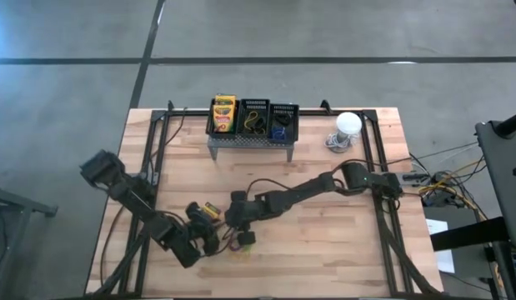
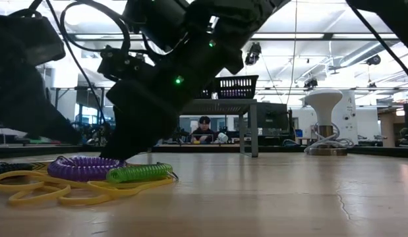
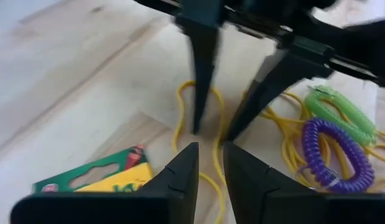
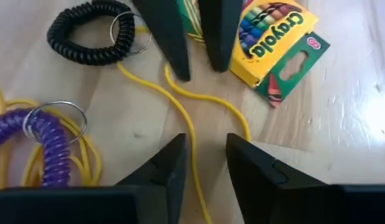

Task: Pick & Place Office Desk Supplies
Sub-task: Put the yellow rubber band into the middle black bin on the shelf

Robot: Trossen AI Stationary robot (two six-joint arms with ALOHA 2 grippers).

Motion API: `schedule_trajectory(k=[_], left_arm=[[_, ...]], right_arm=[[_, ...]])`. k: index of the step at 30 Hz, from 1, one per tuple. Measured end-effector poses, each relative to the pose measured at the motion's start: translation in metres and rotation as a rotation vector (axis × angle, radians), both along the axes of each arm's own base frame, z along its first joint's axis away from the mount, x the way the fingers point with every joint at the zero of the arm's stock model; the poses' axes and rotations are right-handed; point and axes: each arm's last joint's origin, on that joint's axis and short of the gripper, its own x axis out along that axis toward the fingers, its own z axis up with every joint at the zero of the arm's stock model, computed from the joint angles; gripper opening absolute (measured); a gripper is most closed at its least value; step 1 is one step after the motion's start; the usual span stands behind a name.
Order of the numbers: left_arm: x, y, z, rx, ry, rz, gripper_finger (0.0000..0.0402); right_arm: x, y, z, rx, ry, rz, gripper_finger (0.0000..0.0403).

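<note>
Loose bands lie in a heap near the table's front: a yellow band (image 4: 204,99), a purple coil (image 4: 46,146), a green coil (image 3: 338,112) and a black coil (image 4: 89,34). A yellow-and-green crayon box (image 4: 273,37) lies flat beside them. My right gripper (image 4: 206,149) is open and slants down, with one strand of the yellow band running between its fingers. My left gripper (image 3: 209,162) faces it from the crayon box side. It is open by a narrow gap and low over the same band. Three black mesh baskets (image 1: 255,117) stand on a grey stand at the far edge.
The grey perforated stand (image 1: 249,142) stands at the table's far middle, with a white dome (image 1: 348,125) to its right. The two grippers' fingertips stand close together, tip to tip. Bare wood lies to the right of the heap and between the heap and the stand.
</note>
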Motion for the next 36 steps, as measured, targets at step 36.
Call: schedule_trajectory(k=[36], left_arm=[[-0.001,0.002,0.002,0.020,-0.018,0.021,0.0078]], right_arm=[[-0.077,-0.007,0.195,-0.353,-0.284,-0.268,0.0008]])
